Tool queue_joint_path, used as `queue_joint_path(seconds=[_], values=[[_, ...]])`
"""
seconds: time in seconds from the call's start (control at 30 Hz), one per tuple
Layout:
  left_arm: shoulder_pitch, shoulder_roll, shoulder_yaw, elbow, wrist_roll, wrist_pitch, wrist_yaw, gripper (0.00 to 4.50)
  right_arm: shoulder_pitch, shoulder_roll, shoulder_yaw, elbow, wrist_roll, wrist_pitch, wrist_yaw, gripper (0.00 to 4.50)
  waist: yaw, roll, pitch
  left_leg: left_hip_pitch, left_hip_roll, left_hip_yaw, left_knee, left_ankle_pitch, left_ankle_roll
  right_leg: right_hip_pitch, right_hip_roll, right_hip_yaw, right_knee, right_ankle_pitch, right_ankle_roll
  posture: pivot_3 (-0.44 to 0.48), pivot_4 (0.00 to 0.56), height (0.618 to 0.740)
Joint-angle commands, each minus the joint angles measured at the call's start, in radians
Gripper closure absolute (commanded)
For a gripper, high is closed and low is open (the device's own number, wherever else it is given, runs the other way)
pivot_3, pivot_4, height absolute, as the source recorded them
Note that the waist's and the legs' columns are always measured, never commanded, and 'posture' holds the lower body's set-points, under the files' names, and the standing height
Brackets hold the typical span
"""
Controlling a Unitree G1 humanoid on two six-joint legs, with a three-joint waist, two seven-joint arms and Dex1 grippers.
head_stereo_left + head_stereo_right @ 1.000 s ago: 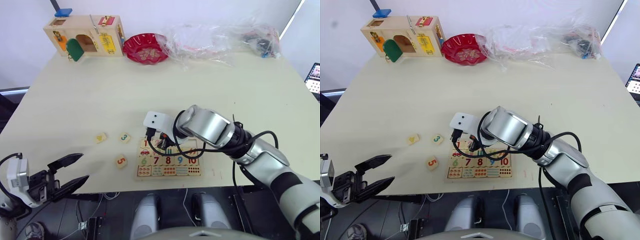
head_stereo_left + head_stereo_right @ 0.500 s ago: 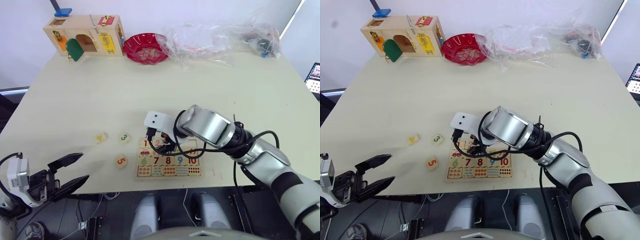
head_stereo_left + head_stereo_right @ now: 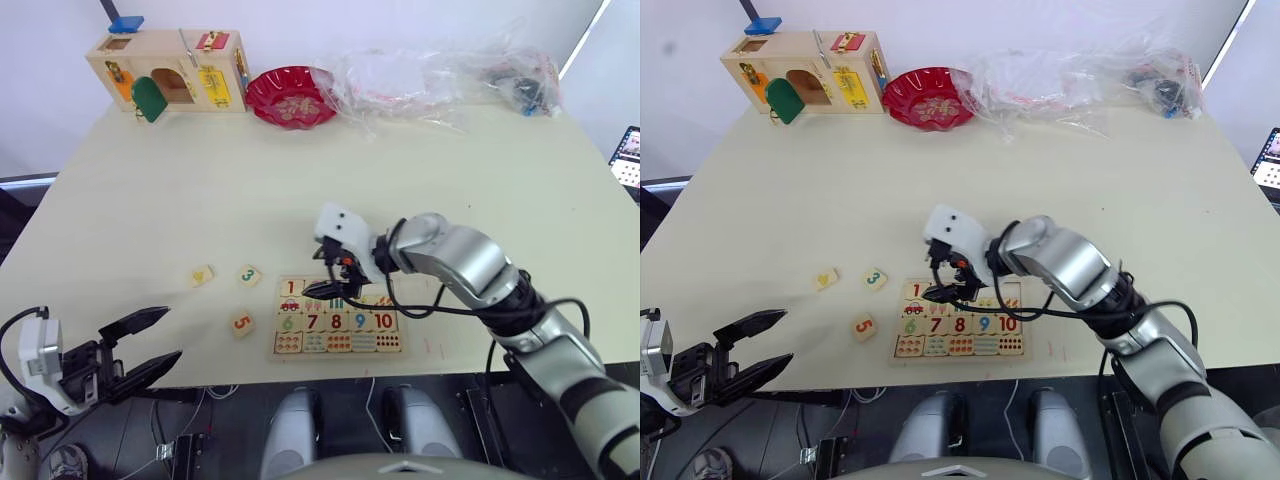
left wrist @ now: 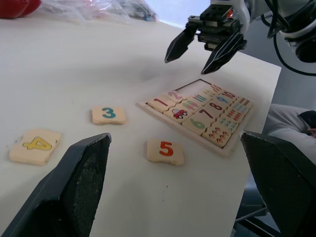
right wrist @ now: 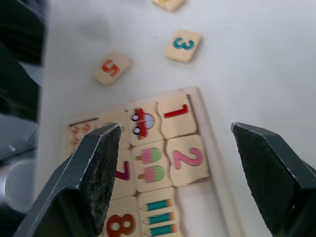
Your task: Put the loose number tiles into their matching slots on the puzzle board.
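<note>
The puzzle board [image 3: 340, 353] lies near the table's front edge. Tiles 1 [image 5: 177, 114] and 2 [image 5: 186, 158] sit in its top row, and the slots [image 4: 195, 89] beside the 2 are bare wood. Three loose number tiles lie left of the board: green 3 [image 3: 249, 275], red 5 [image 3: 241, 322] and a yellow-marked one [image 3: 202, 275]. My right gripper [image 3: 330, 287] hangs open just above the board's top row, holding nothing. Off the table's front left corner, my left gripper [image 3: 140, 345] is open and empty.
A wooden latch box [image 3: 170, 70] with coloured doors stands at the far left corner. Beside it is a red bowl [image 3: 290, 97], then crumpled clear plastic bags [image 3: 430, 75] along the back edge.
My right arm has swung back to the right and its gripper has lifted a little, still over the board's top row. The left gripper has not moved.
</note>
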Motion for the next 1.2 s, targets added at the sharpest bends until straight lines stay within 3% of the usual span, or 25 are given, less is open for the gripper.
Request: queue_joint_path(seconds=[0.03,0.1,0.2,0.27,0.87,1.2], values=[[-0.003,-0.001,0.025,-0.021,-0.006,0.003,-0.014,0.00,0.005,0.014,-0.018,0.026,-0.026,-0.116,0.027,1.71,0.000,0.000,0.000,0.000,0.000,0.000,0.000,0.000,0.000,0.000,0.000,0.000,0.000,0.000,0.000,0.000,0.150,0.740],[-0.007,-0.001,0.022,-0.021,-0.004,0.003,-0.015,0.00,0.015,0.029,-0.022,0.071,-0.030,-0.144,0.036,2.24,-0.001,0.000,0.000,0.000,0.000,0.000,0.000,0.000,0.000,0.000,0.000,0.000,0.000,0.000,0.000,0.000,0.150,0.740],[-0.011,-0.002,0.020,-0.023,-0.001,0.004,-0.015,0.00,0.016,0.045,-0.023,0.113,-0.043,-0.179,0.053,3.74,0.000,0.000,0.001,0.000,0.002,0.000,0.000,0.000,0.000,0.000,0.001,0.000,0.000,0.000,0.000,0.000,0.150,0.740],[-0.012,-0.003,0.020,-0.024,0.000,0.005,-0.015,0.00,0.015,0.056,-0.021,0.131,-0.048,-0.189,0.062,4.46,0.000,0.000,0.001,0.000,0.002,0.000,0.000,0.000,0.000,0.000,0.001,0.000,0.000,0.000,0.000,0.000,0.150,0.740],[-0.002,-0.018,0.023,-0.043,0.007,0.006,-0.002,0.00,-0.023,0.119,-0.021,0.307,-0.162,-0.260,0.080,4.46,0.000,0.000,0.001,0.000,0.003,0.000,0.000,0.000,0.000,0.000,0.001,0.000,0.000,0.000,0.000,0.000,0.150,0.740],[0.009,-0.024,0.027,-0.053,0.004,0.005,0.001,0.00,-0.020,0.118,-0.002,0.313,-0.196,-0.266,0.132,4.46,0.000,0.000,0.001,0.000,0.003,0.000,0.000,0.000,0.000,0.000,0.001,0.000,0.000,0.000,0.000,0.000,0.150,0.740]])
